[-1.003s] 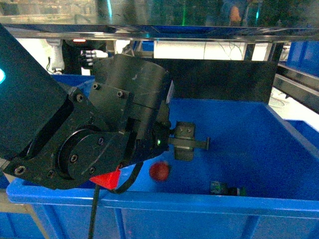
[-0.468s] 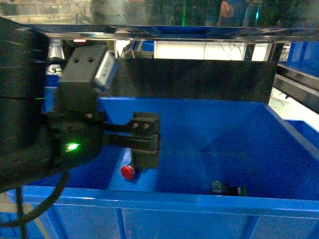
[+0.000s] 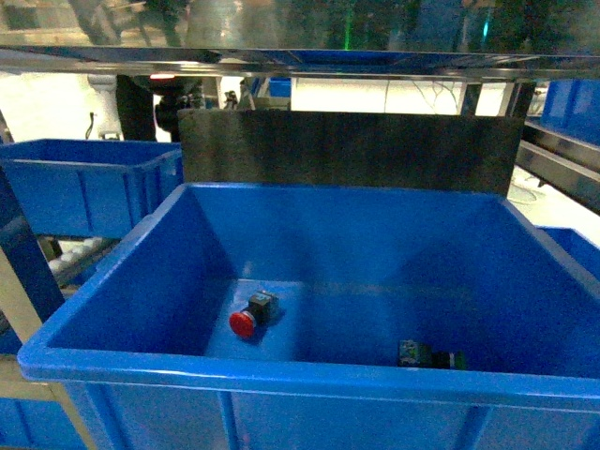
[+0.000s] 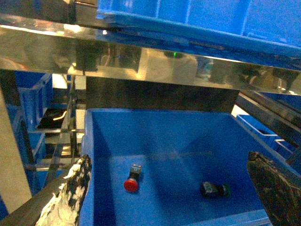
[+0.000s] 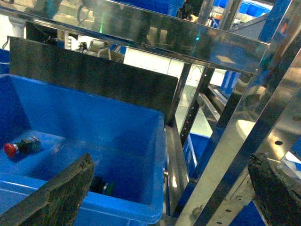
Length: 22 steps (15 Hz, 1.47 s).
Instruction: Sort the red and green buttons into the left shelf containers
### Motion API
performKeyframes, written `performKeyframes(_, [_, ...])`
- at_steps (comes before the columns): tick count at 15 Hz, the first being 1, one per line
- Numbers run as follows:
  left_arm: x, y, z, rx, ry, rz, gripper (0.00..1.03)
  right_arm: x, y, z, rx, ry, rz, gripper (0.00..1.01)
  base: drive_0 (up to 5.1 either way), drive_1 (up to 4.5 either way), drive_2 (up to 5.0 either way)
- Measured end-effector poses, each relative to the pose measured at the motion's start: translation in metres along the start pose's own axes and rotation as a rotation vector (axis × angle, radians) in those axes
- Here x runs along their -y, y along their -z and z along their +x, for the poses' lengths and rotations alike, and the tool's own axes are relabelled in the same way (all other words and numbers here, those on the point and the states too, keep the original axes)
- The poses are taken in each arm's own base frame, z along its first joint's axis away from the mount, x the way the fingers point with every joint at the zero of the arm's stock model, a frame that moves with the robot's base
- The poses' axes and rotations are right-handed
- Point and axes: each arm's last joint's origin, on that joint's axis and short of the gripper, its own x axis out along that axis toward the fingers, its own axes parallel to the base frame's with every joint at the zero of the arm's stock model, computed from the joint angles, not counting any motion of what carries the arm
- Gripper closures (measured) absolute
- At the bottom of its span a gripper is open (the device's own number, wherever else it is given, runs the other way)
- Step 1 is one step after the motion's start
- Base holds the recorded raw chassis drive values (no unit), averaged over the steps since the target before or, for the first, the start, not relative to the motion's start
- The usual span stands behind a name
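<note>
Red button [image 3: 246, 321] and green button [image 3: 433, 356] in bin [image 3: 309, 375]; both pincers [image 4: 169, 197] [image 5: 169, 188] spread wide

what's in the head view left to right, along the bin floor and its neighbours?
smaller blue bin on the left → large blue bin's left wall → red button → green button → large bin's right wall

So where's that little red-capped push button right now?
The red-capped push button lies on its side on the floor of the big blue plastic bin, left of centre in the head view, apart from the green-capped button to its right.
</note>
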Motion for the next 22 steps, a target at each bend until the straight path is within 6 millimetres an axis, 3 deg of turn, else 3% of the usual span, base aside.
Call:
performKeyframes(1, [0.004, -0.002, 0.001, 0.117, -0.046, 0.046, 0.12, 0.001, 0.0, 0.0, 0.002, 0.023, 0.028, 0.08, 0.0, 0.0, 0.0])
performKeyframes(3, [-0.011, 0.025, -0.006, 0.154, -0.244, 0.143, 0.36, 0.005, 0.003, -0.001, 0.003, 0.062, 0.121, 0.32, 0.0, 0.0, 0.0])
performKeyframes(8, [-0.028, 0.041, -0.025, 0.176, -0.251, 0.19, 0.96, 0.018, 0.017, -0.002, 0.01, 0.067, 0.164, 0.93, 0.0, 0.0, 0.0])
performKeyframes(9, [-0.031, 0.045, -0.028, 0.177, -0.278, 0.186, 1.01, 0.017, 0.017, -0.002, 0.007, 0.058, 0.167, 0.99, 0.0, 0.0, 0.0])
performKeyframes(22, [-0.028, 0.067, -0.046, 0.195, -0.253, 0.192, 1.01, 0.017, 0.017, -0.002, 0.01, 0.058, 0.166, 0.99, 0.0, 0.0, 0.0])
